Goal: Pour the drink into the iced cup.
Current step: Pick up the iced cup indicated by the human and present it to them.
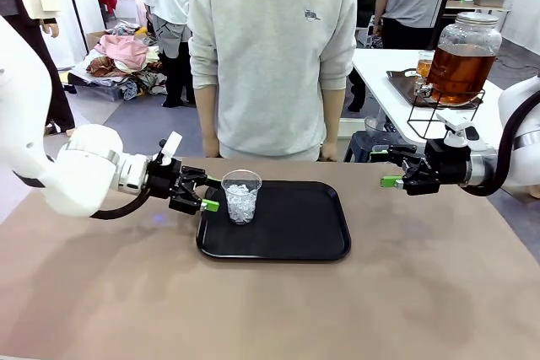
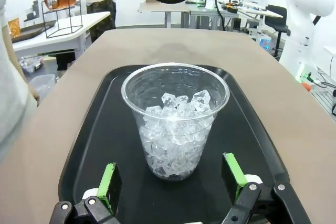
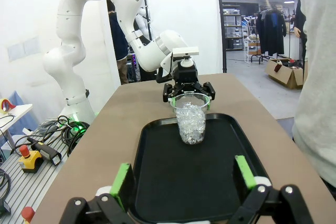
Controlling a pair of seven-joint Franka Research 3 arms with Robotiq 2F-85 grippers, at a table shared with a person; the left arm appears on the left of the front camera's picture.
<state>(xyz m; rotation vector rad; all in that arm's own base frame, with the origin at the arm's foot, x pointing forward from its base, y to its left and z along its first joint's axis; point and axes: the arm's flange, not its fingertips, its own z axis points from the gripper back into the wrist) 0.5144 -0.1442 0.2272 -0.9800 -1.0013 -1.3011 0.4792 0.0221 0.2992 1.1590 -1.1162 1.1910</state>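
A clear plastic cup [image 1: 241, 196] full of ice stands upright at the left end of a black tray [image 1: 295, 225]. My left gripper [image 1: 208, 192] is open just left of the cup, level with it and not touching. In the left wrist view the cup [image 2: 176, 119] stands just beyond the green pads [image 2: 109, 181], apart from them. My right gripper [image 1: 386, 169] hangs open and empty right of the tray. The amber drink [image 1: 460, 69] fills a glass dispenser jar on a wire stand on the white side table at far right. From the right wrist, the cup [image 3: 191, 121] and the left gripper [image 3: 187, 95] lie ahead.
A person in a grey sweatshirt [image 1: 270, 48] stands at the table's far edge, right behind the tray. The white side table [image 1: 396, 82] also holds a dark tray with a glass. Bare brown tabletop [image 1: 253, 309] spreads in front of the tray.
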